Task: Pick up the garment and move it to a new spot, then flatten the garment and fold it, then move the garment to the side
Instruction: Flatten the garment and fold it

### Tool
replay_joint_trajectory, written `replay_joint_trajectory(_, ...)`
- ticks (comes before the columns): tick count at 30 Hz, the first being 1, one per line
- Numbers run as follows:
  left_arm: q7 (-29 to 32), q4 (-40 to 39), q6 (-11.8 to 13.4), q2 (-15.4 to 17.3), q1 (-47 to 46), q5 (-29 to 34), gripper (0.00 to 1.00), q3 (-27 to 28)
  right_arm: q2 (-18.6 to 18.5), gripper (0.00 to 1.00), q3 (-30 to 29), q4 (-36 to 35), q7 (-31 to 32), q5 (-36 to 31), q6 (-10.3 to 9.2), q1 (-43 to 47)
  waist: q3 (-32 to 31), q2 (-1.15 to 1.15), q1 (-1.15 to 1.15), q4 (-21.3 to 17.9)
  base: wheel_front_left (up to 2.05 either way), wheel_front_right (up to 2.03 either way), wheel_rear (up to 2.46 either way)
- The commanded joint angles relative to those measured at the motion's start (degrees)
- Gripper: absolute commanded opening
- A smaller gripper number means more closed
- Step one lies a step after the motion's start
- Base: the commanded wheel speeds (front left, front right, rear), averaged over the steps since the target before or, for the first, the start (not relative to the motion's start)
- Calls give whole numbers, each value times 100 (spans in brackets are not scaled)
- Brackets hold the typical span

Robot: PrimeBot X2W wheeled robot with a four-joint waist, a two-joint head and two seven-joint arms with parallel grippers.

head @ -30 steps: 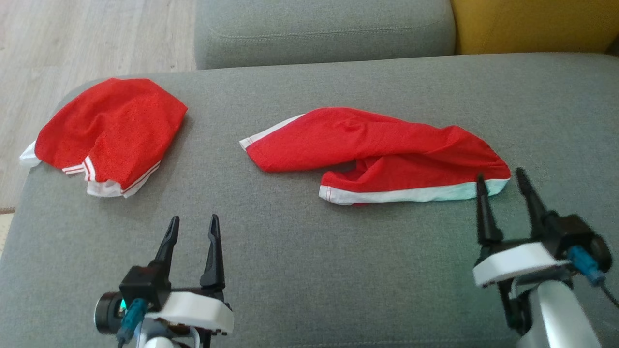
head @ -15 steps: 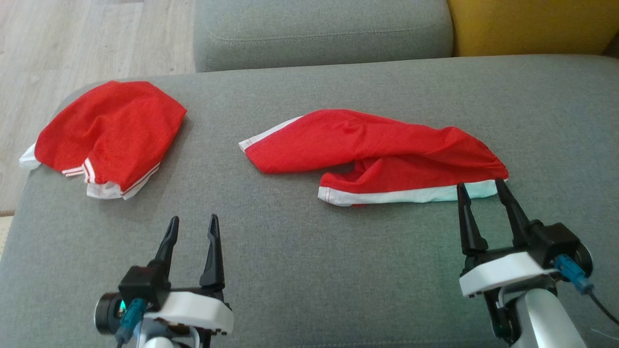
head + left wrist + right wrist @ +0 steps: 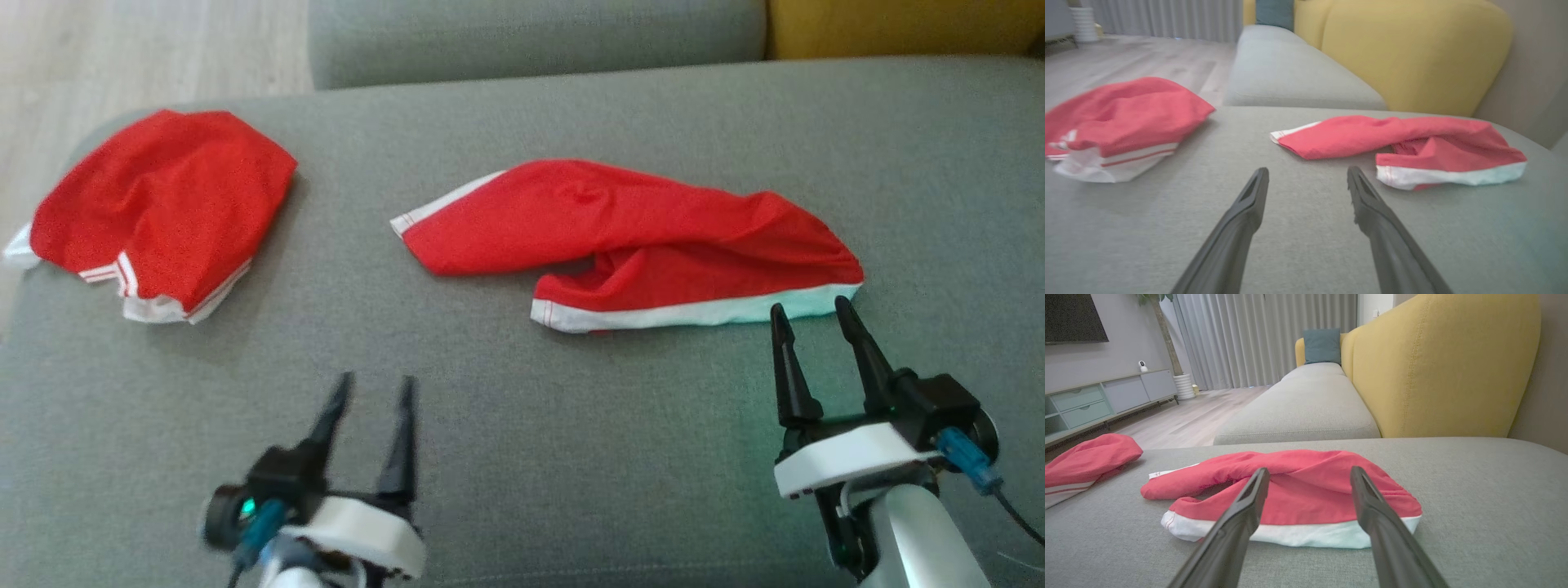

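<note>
Swings the head view a little since a second ago, so counts the apparent drift of both cloths as camera, not cloth.

Far left, finds a folded red piece [image 3: 163, 200] near the couch [image 3: 490, 457] edge, untouched, to all appearance already done and set aside.

Next, catches the left gripper [image 3: 376, 380] blurred with motion and further right over bare cushion than a second ago, jaws spread wide, nothing between them. Reads that as a start toward the garment [image 3: 637, 237], crumpled in the middle of the seat, red, with a white band [image 3: 694, 314] along its near edge, well apart from the folded piece.

Further right, places the right gripper [image 3: 809, 305] just short of that band at the garment's right end; a second ago had it overlapping the band. Jaws likewise wide apart and empty.

Judges the pick-up not yet begun: no cloth pinched, no lift. Expects a two-armed grasp along the near hem, left end first. Warns of thin fabric on soft cushion: easy to nip upholstery as well, or to take one layer alone.
</note>
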Motion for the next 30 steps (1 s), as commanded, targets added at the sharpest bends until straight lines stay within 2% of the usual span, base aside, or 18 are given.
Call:
replay_joint_trajectory(1,-71,-60,-157,-16,-479,7,100,21,-19,100,115,-199,-74,56,-5,-286,175,0,0,-91,0,0,0)
replay_joint_trajectory(6,-45,491,-537,-16,-1039,-40,100,-345,-19,100,140,-194,-85,95,-5,-417,509,0,0,-313,0,0,0)
replay_joint_trajectory(12,58,1165,-735,-16,-1752,-348,100,-693,-19,100,175,-184,-97,132,-5,-565,832,0,0,-591,0,0,0)
replay_joint_trajectory(17,74,1660,-786,-16,-2239,-549,100,-909,-19,100,226,-203,-102,174,-5,-666,1031,0,0,-810,0,0,0)
replay_joint_trajectory(30,7,2439,-751,-16,-2799,-1000,100,-1026,-19,100,244,-311,-104,252,-5,-726,1257,0,0,-1078,0,0,0)
